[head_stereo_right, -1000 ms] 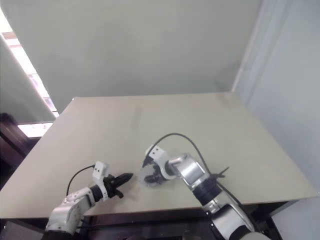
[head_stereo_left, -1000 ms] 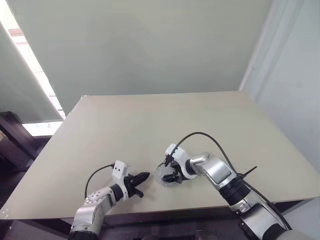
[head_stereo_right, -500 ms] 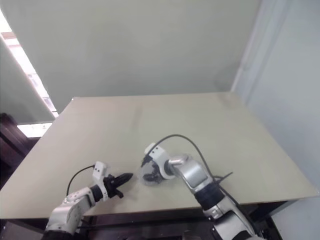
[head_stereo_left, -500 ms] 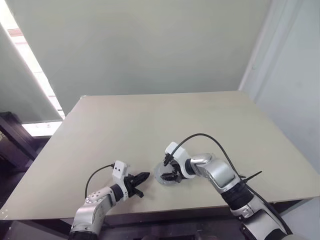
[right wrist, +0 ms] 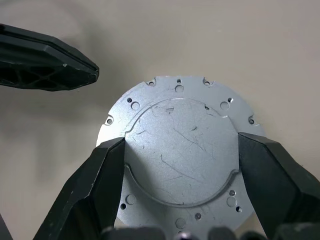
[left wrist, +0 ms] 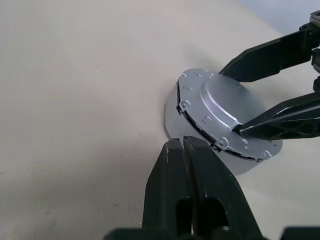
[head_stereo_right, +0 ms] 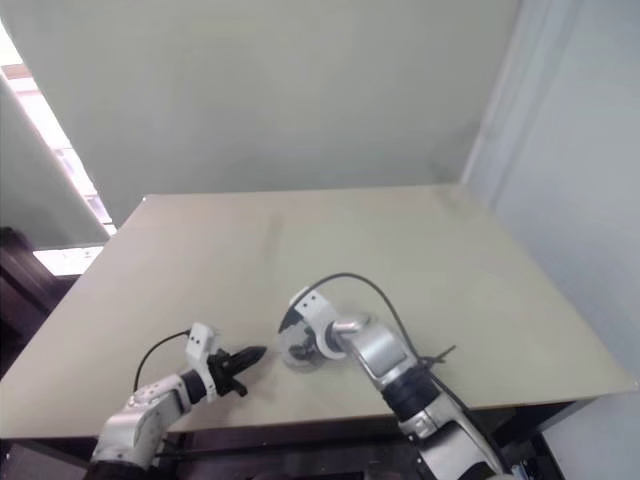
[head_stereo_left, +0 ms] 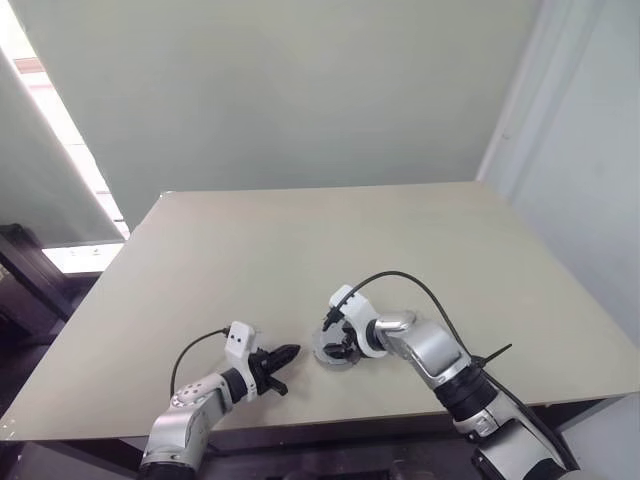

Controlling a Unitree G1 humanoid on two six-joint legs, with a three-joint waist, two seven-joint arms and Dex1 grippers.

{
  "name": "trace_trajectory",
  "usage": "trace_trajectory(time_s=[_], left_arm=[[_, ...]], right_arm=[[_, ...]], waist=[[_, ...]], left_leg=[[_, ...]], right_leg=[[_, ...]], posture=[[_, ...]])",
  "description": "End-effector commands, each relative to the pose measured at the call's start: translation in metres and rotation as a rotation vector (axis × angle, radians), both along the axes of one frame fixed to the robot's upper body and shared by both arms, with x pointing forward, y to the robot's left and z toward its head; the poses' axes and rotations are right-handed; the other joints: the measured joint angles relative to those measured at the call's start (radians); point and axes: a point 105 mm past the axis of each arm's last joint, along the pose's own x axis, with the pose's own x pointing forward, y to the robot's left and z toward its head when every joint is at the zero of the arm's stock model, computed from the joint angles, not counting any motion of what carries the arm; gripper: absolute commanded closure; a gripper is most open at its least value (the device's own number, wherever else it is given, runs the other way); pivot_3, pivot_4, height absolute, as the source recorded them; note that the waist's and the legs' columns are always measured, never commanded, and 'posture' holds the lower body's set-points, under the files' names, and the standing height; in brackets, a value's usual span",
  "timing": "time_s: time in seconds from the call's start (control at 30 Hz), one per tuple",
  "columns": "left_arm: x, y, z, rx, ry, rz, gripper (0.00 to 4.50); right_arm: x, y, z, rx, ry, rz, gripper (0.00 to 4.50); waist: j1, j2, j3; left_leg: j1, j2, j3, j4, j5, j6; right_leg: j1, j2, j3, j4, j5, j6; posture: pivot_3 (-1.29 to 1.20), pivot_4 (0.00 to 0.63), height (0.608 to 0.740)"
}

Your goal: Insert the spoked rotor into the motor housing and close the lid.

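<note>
A round silver lid (right wrist: pixel 180 120) with small holes round its rim lies flat on a round silver body, the motor housing (left wrist: pixel 171 116), near the table's front edge. A dark seam runs between them. The spoked rotor is hidden. My right gripper (head_stereo_left: pixel 341 349) reaches down over the lid, its two black fingers (right wrist: pixel 107 165) pressed against opposite sides of the raised centre. Just left of the housing, my left gripper (left wrist: pixel 183 143) hovers shut and empty, pointing at its side wall without touching.
The beige table (head_stereo_left: pixel 300 250) is bare apart from the motor (head_stereo_left: pixel 331 354). Its front edge runs close under both arms. A black cable (head_stereo_left: pixel 400 278) loops above the right wrist. A wall stands behind the far edge.
The right wrist has turned slightly over the lid, with its forearm swinging in. The fingers stay on the lid. The left gripper has kept still.
</note>
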Motion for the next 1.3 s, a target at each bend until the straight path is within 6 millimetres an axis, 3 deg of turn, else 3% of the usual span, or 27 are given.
trace_trajectory(time_s=[0.03,0.43,0.63,1.0,1.3], left_arm=[[0.004,-0.002,0.009,-0.004,-0.046,-0.005,4.50],[0.003,-0.002,0.008,-0.006,-0.046,-0.001,4.50],[0.000,-0.014,0.009,0.010,-0.059,-0.068,4.50],[0.010,-0.019,0.014,-0.014,-0.094,-0.067,4.50],[0.016,-0.030,-0.010,0.150,-0.043,-0.124,4.50]], right_arm=[[0.003,0.006,0.007,0.002,-0.032,0.017,1.26],[0.000,0.003,-0.004,-0.065,-0.027,0.045,1.26],[-0.001,0.002,-0.007,-0.071,-0.021,0.046,1.26],[-0.002,0.004,-0.007,-0.073,-0.021,0.057,1.26],[-0.003,0.003,-0.007,-0.074,-0.020,0.059,1.26]], waist=[[0.000,0.000,0.000],[-0.004,0.000,0.000],[-0.004,0.000,0.000],[-0.004,0.000,0.000],[-0.004,0.001,-0.001]], left_leg=[[0.000,0.000,0.000,0.000,0.000,0.000],[0.002,0.000,0.000,0.000,0.000,0.000],[0.003,0.001,0.000,0.000,0.000,0.000],[0.003,0.001,0.000,0.000,0.000,0.000],[0.004,0.001,0.000,0.000,0.000,0.000]], right_leg=[[0.000,0.000,0.000,0.000,0.000,0.000],[0.001,0.000,0.000,0.000,0.000,0.000],[0.002,0.000,0.000,0.001,0.000,0.000],[0.002,0.001,0.000,0.001,0.000,0.000],[0.003,0.001,0.000,0.001,0.000,0.000]], posture=[[0.00,0.000,0.740],[0.00,0.000,0.740],[0.00,0.000,0.740],[0.00,0.000,0.740],[0.00,0.000,0.740]])
